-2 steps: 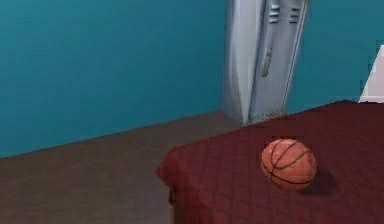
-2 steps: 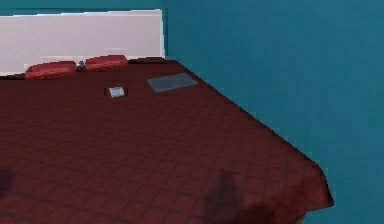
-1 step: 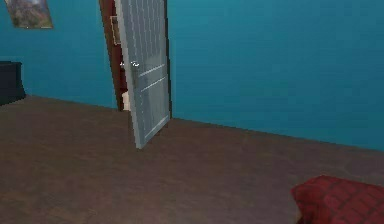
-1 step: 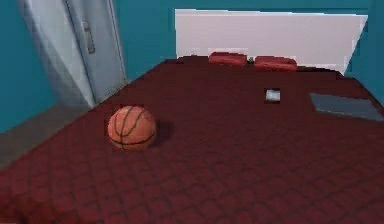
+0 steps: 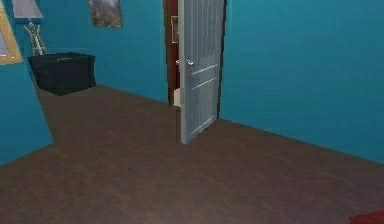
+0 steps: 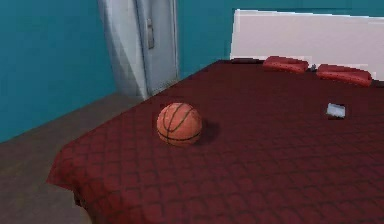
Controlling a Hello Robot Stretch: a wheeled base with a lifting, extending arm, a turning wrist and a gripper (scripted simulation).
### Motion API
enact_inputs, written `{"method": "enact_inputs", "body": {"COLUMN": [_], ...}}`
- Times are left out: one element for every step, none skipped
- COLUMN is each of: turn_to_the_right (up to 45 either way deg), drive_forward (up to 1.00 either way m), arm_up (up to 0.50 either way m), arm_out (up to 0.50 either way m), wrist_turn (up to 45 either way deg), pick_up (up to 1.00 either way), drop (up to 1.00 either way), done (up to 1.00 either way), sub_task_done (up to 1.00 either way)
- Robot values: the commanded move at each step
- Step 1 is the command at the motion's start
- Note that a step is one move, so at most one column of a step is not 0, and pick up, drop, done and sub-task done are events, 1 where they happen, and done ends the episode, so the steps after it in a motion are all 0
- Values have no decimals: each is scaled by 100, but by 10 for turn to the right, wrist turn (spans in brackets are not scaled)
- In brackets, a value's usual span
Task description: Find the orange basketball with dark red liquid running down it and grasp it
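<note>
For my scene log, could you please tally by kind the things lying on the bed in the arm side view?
Basketball: 1
Red pillows: 2
Small grey object: 1
Total: 4

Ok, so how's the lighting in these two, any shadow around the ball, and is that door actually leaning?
Arm side view: the basketball casts a small dark shadow to its right on the red bedspread, so light likely comes from the picture's left; the pale door behind leans only in the picture. Forward view: soft, even light on the brown floor, no glare.
</note>
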Motion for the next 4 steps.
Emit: {"method": "enact_inputs", "body": {"turn_to_the_right": [0, 0, 0, 0], "drive_forward": [0, 0, 0, 0], "arm_up": [50, 38, 0, 0], "arm_out": [0, 0, 48, 0], "wrist_turn": [0, 0, 0, 450], "pick_up": [0, 0, 0, 0], "drop": [0, 0, 0, 0], "done": [0, 0, 0, 0], "sub_task_done": [0, 0, 0, 0]}}
